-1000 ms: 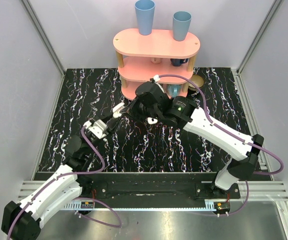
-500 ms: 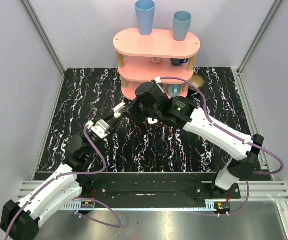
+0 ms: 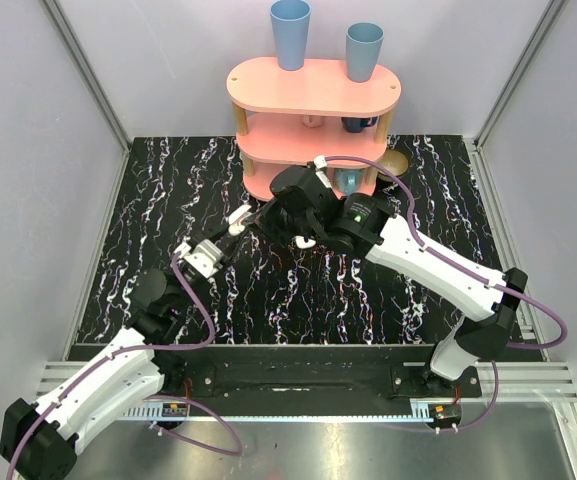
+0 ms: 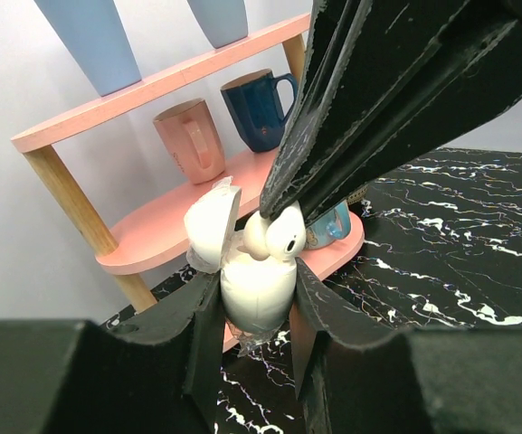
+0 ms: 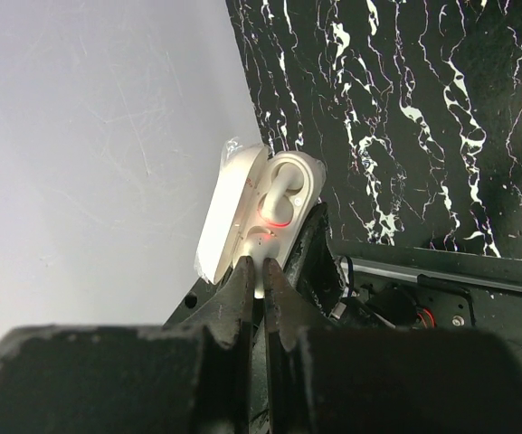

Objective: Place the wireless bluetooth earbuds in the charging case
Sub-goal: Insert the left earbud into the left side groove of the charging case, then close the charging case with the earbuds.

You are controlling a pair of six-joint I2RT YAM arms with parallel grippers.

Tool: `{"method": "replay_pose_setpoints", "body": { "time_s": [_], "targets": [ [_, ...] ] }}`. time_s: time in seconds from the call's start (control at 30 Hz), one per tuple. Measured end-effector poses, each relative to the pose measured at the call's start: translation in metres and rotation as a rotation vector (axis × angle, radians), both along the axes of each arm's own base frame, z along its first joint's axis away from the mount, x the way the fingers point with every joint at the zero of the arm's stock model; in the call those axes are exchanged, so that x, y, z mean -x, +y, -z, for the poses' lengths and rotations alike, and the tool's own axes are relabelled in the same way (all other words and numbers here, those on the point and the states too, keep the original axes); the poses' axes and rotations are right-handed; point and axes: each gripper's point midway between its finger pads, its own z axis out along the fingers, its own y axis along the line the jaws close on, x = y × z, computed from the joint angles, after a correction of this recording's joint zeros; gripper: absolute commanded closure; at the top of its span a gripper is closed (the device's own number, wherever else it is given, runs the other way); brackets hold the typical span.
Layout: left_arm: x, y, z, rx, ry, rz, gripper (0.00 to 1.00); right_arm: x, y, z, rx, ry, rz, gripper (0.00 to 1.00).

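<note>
The white charging case is held upright, lid open, with my left gripper shut on its body. In the top view the case hangs over the black marbled table in front of the pink shelf. My right gripper reaches in from above, shut on a white earbud at the case's mouth. The left wrist view shows that earbud resting on the case's top edge. Another earbud sits in the case with a red light glowing beside it.
A pink three-tier shelf stands at the back, with two light blue cups on top. A pink mug and a dark blue mug sit on its middle tier. A tan disc lies right of it.
My left gripper has carried the case slightly to the right, closer under the right gripper. The right gripper has barely moved and both grips are unchanged.
</note>
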Motion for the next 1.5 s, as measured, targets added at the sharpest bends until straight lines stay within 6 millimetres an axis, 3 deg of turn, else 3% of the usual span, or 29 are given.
{"method": "replay_pose_setpoints", "body": {
  "time_s": [0.7, 0.77, 1.07, 1.33, 1.5],
  "targets": [
    [-0.002, -0.001, 0.009, -0.030, 0.021, -0.025, 1.00, -0.005, 0.008, 0.011, -0.004, 0.034, 0.024, 1.00],
    [-0.002, -0.001, 0.009, -0.030, 0.023, -0.028, 1.00, -0.005, 0.008, 0.011, -0.003, 0.034, 0.023, 0.88],
    [-0.005, -0.004, 0.013, -0.031, 0.036, -0.023, 1.00, -0.007, 0.011, 0.013, -0.009, 0.024, 0.022, 0.69],
    [-0.006, -0.005, 0.016, -0.023, 0.054, -0.026, 1.00, -0.006, 0.007, 0.011, 0.001, -0.027, 0.027, 0.61],
    [-0.004, -0.006, 0.004, 0.013, 0.035, -0.014, 1.00, 0.001, -0.002, 0.010, 0.010, -0.054, 0.025, 0.59]
  ]
}}
